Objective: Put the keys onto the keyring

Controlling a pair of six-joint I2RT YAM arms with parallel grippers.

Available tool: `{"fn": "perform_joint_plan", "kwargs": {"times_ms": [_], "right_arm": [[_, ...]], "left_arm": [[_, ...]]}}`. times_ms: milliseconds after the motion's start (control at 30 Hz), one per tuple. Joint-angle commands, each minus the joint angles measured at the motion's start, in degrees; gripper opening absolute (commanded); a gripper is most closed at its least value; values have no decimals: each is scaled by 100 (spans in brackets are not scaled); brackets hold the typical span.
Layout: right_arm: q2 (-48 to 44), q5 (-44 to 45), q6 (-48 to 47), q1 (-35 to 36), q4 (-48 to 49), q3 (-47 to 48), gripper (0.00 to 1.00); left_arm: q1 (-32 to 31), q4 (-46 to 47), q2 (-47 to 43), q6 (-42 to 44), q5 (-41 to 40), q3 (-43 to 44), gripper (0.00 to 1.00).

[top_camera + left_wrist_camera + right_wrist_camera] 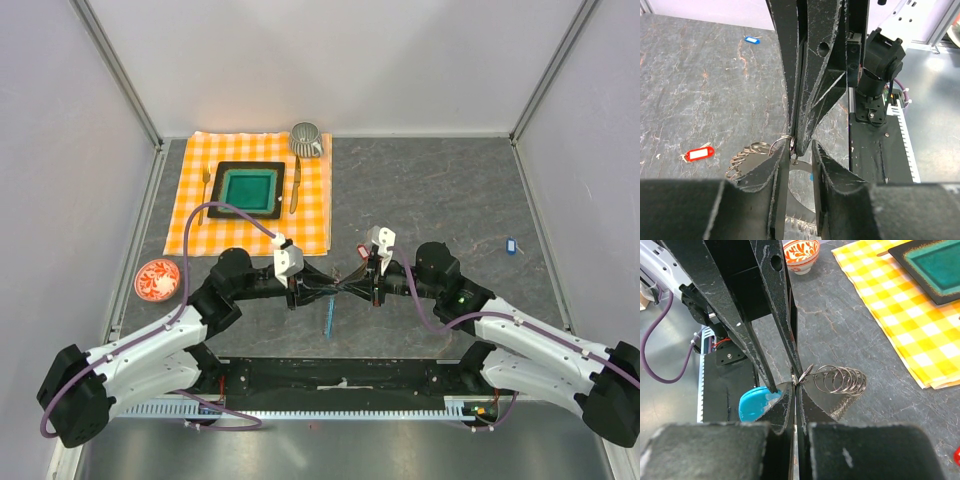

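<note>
- Pinching one end of the keyring (840, 380) at the near middle of the table, the right gripper (795, 384) is clenched on its coil
- The left gripper (801, 152) is closing, jaws still parted around the ring
- The floppy loop could slip from that single pinch; the red key (699, 153) and blue key (751, 39) lie unthreaded on the table

Red key (699, 153), blue key (750, 39)

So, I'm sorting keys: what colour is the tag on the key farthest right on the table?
Its plastic tag is blue; clearest in left wrist view.
</note>
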Motion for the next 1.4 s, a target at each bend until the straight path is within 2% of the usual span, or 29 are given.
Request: {"fn": "perform_joint_plan", "kwargs": {"times_ms": [0, 133, 367, 733, 833, 933, 1033, 1067, 1133, 1167, 1233, 1367], "right_arm": [[-157, 130, -100, -5, 377, 328, 1], [-184, 130, -100, 4, 369, 319, 1], [-192, 130, -83, 4, 377, 301, 1], [-342, 201, -39, -5, 386, 266, 1], [-342, 183, -21, 4, 377, 266, 1], [-342, 227, -47, -5, 290, 292, 3], [-359, 332, -56, -5, 53, 354, 23], [-377, 376, -48, -5, -122, 380, 37], [-447, 656, -21, -5, -351, 459, 53], [-491, 805, -21, -5, -596, 485, 66], [-649, 1113, -47, -5, -826, 556, 74], [-825, 1141, -153, -5, -959, 486, 76]], "left_arm": [[-51, -209, -31, -99, -141, 188, 30], [-42, -315, 4, -143, -255, 197, 29], [-42, -236, -13, -187, -150, 180, 17], [-42, -105, -57, -266, -343, -31, 17], [-33, -52, -22, -266, -378, -75, 2], [-25, -51, -48, -257, -387, -67, 2], [-25, -235, -171, -187, -536, -14, 2], [-33, -375, -224, -161, -693, 73, 2], [-33, -813, -198, -3, -948, 353, 2], [-42, -1269, -119, 50, -1228, 468, 2], [-77, -1667, 21, 173, -1388, 767, 2], [-226, -1993, 285, 191, -1319, 1075, 2]]}}
